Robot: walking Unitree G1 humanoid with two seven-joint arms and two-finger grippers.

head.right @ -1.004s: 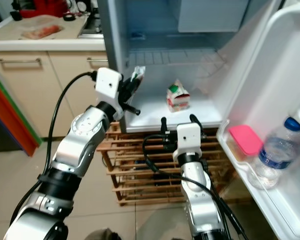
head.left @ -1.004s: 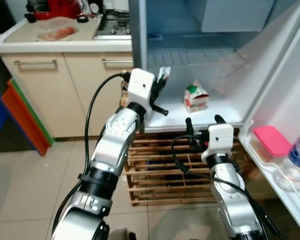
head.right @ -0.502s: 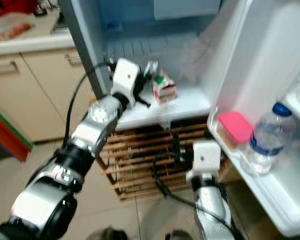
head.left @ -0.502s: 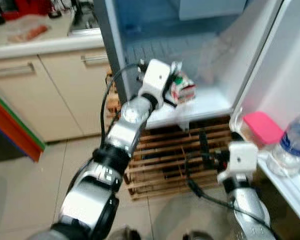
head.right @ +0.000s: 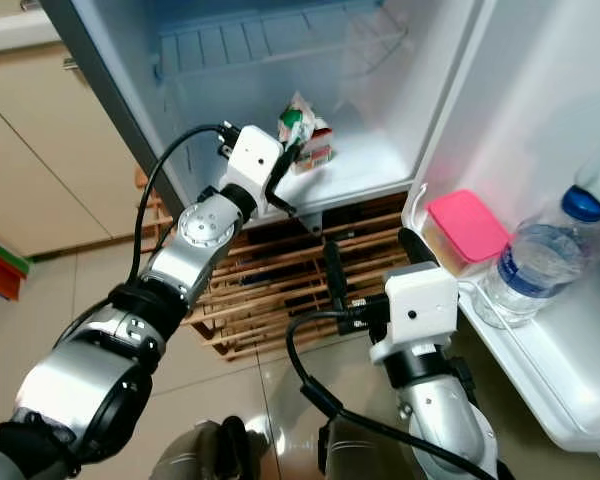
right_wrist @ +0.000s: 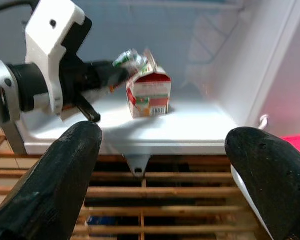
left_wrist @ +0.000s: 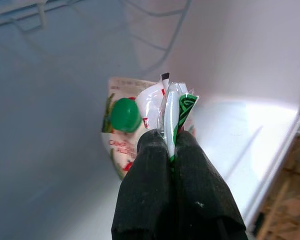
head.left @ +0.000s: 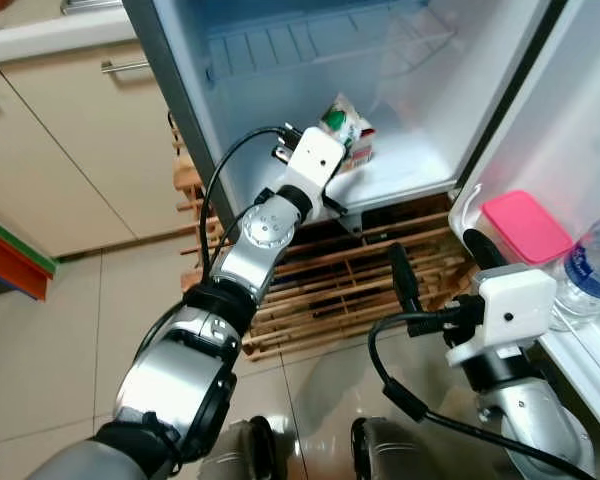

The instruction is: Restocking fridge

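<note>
My left gripper (left_wrist: 169, 150), clenched on a small packet (left_wrist: 173, 112), has reached over the fridge shelf (head.left: 405, 175) beside the carton (right_wrist: 150, 92), nearly placed; my right gripper (right_wrist: 160, 165) hangs released.

Left gripper (left_wrist: 169, 147), pinched on thin green-and-white foil sachet (left_wrist: 173, 111), advanced from fridge edge into white fridge compartment (head.left: 420, 165), now just beside small red-and-white gable-top carton (right_wrist: 150, 92); right gripper (right_wrist: 160, 170) open.
</note>
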